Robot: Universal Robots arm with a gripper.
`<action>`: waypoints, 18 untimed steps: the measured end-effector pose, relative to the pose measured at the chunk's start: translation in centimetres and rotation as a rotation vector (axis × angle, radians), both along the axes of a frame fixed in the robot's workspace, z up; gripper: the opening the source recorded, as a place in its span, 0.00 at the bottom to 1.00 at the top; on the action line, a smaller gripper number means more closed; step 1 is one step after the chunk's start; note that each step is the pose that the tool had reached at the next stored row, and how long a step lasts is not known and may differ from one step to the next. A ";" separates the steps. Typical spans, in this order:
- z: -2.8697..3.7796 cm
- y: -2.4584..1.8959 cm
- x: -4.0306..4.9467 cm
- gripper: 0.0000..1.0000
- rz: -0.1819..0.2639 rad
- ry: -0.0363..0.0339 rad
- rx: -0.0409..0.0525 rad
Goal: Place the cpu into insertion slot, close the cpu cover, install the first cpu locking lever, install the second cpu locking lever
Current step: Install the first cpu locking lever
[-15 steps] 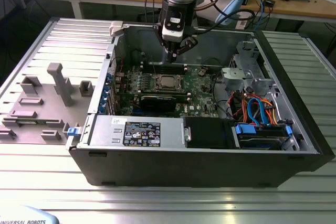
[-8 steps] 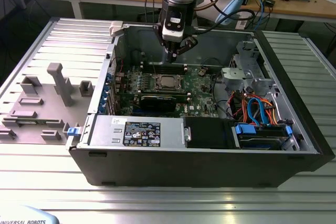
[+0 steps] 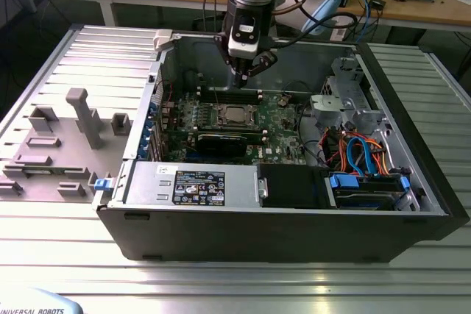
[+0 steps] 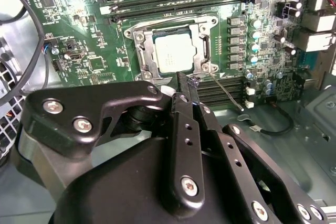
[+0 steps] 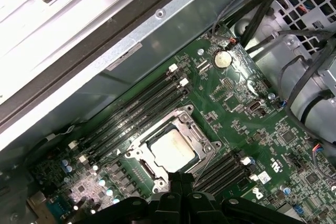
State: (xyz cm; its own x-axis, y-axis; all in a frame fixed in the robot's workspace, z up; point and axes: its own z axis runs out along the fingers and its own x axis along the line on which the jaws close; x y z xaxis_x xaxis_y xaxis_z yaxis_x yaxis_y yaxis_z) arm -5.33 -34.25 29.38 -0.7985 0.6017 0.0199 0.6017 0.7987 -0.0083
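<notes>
Chip [image 4: 176,56] lies in its socket [image 4: 137,36] just ahead of my jaws, cover [image 4: 149,57] shut over it. My jaws are pressed together, empty, tips beside a loose wire lever [image 4: 226,92]. I judge the first lever step is in hand; it needs a steady push under its hook.
</notes>
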 end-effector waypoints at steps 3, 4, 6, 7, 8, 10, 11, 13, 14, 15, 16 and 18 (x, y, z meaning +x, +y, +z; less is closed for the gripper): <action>0.00 0.00 0.00 0.11 0.018 0.0000 0.0000; 0.00 0.00 0.00 0.11 0.032 -0.0001 0.0001; -0.01 0.00 0.00 0.11 0.055 -0.0005 0.0000; -0.01 0.00 0.00 0.11 0.074 -0.0008 0.0000; -0.02 0.00 0.00 0.11 0.093 -0.0010 -0.0001; -0.03 -0.01 0.00 0.11 0.151 -0.0018 0.0000; -0.04 -0.01 -0.01 0.11 0.163 -0.0025 -0.0002; -0.04 -0.01 -0.01 0.11 0.170 -0.0031 -0.0001; -0.04 -0.01 -0.01 0.11 0.171 -0.0033 -0.0001; -0.04 -0.01 -0.01 0.11 0.171 -0.0035 -0.0001; -0.04 -0.01 -0.01 0.11 0.172 -0.0037 -0.0001; -0.04 -0.01 -0.01 0.11 0.175 -0.0056 -0.0003</action>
State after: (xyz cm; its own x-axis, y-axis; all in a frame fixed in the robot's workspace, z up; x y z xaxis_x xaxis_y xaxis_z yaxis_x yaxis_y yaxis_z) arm -5.34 -34.26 29.34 -0.8913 0.4532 0.0150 0.4531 0.8914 -0.0056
